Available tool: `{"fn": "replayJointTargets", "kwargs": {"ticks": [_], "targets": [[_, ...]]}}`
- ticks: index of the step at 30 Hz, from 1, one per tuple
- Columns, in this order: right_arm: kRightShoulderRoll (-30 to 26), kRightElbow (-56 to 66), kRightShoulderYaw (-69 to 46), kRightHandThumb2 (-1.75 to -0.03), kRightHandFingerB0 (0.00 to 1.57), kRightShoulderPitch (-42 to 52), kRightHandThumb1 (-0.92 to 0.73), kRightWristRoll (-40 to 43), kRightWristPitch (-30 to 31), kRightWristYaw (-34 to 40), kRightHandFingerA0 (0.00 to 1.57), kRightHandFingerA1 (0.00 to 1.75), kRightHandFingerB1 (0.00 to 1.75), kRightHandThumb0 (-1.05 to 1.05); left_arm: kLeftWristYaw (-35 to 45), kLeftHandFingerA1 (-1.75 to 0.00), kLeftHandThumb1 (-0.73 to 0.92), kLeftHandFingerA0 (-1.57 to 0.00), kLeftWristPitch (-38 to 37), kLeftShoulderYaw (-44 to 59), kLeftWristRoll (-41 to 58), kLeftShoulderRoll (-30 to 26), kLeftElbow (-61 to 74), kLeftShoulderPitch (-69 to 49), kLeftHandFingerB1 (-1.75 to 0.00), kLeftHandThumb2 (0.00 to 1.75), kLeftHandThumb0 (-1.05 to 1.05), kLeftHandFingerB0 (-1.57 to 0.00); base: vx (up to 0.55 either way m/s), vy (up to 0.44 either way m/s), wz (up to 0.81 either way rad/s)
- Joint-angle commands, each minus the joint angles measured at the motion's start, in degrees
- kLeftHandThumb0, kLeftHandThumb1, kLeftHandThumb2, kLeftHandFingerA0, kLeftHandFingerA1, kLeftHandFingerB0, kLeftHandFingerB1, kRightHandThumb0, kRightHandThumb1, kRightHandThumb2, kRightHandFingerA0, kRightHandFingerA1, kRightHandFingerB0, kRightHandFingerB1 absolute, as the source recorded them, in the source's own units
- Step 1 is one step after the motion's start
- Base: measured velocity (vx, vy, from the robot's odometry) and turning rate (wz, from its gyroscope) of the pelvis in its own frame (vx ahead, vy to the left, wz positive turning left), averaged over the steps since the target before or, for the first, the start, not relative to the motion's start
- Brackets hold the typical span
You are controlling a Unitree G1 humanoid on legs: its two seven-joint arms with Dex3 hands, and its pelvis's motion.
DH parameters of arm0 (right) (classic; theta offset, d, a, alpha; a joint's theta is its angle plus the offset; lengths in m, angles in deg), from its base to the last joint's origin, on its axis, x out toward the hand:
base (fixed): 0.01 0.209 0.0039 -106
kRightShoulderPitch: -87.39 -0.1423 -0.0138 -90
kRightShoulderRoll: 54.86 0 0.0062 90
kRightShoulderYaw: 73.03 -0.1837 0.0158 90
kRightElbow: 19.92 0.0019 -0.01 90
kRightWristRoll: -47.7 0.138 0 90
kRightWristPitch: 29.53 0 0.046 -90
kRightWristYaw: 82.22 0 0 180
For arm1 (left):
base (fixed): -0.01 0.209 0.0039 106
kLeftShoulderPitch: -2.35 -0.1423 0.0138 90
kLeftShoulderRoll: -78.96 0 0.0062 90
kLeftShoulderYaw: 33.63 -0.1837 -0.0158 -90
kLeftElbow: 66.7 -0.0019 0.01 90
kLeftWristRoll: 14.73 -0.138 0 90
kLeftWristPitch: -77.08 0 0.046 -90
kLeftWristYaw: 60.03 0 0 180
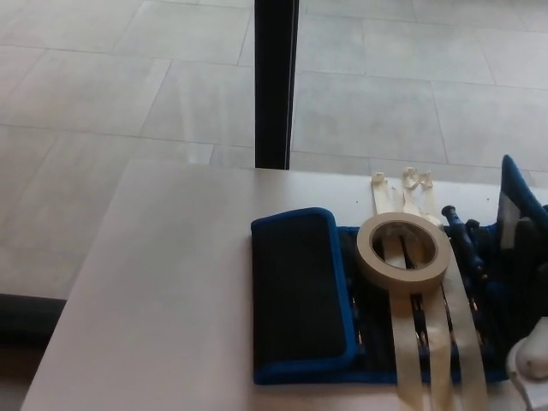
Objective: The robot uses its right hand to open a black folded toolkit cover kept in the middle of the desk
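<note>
- Across the upper part of the frame I see a grey tiled floor [128, 86], with a black vertical post [276, 81] standing at upper centre and meeting the far edge of the worktop.
- The pale worktop [163, 300] fills the lower left and centre of the frame; its left part is bare.
- At lower centre lies the black toolkit cover [295, 295] with its blue trim. Its left flap lies folded flat over the middle, showing plain black fabric.
- Just right of that flap I can see the inner panel, with dark tools in its slots; they are too small for me to tell apart.
- A roll of beige tape [403, 249] sits on the inner panel, right of centre, its open core facing up.
- Several long beige strips [441, 342] run under the roll from the far edge of the worktop down to the bottom edge of the frame.
- At the right edge of the frame the cover's right flap [514, 214] stands up and away from the panel, its blue edge showing.
- In the lower right corner I see only a pale rounded part of the robot [531, 364]; I cannot tell how the right robot hand stands.
- The left robot hand does not show in this view.
</note>
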Motion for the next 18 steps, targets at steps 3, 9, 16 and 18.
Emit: {"fn": "replayJointTargets", "kwargs": {"ticks": [3,9,16,18], "targets": [[-8.88,1.08,-31.68,-0.90,0.81,2.64,-0.52,34.50,10.26,-11.46,0.68,1.38,1.10,-0.25,0.23,-0.66,0.76,-0.51,0.67,1.17,1.87,-2.70,-0.87,-0.19,-0.48,0.62,-0.70,-0.43,0.00,0.000,0.00],[-12.85,-3.54,-38.39,-1.03,0.83,5.53,-0.47,37.27,13.54,-16.66,0.94,1.12,1.00,-0.42,0.25,-0.67,0.76,-0.50,0.24,1.15,1.89,-2.34,-0.71,-0.59,-0.48,0.62,-0.70,-0.42,0.00,0.000,0.00],[-14.60,-2.65,-42.09,-0.69,0.73,7.55,-0.57,37.13,16.28,-19.09,0.48,1.15,0.97,-0.42,0.05,-0.68,0.74,-0.50,0.81,1.33,2.04,-2.72,-0.63,-0.25,-0.50,0.62,-0.69,-0.43,0.00,0.000,0.00],[-14.95,-0.69,-42.65,-0.71,0.69,7.71,-0.59,37.05,17.83,-19.76,0.66,1.25,0.96,-0.39,0.01,-0.68,0.74,-0.51,0.89,1.52,2.25,-2.69,-0.52,-0.22,-0.50,0.61,-0.71,-0.43,0.00,0.000,0.00]]}}
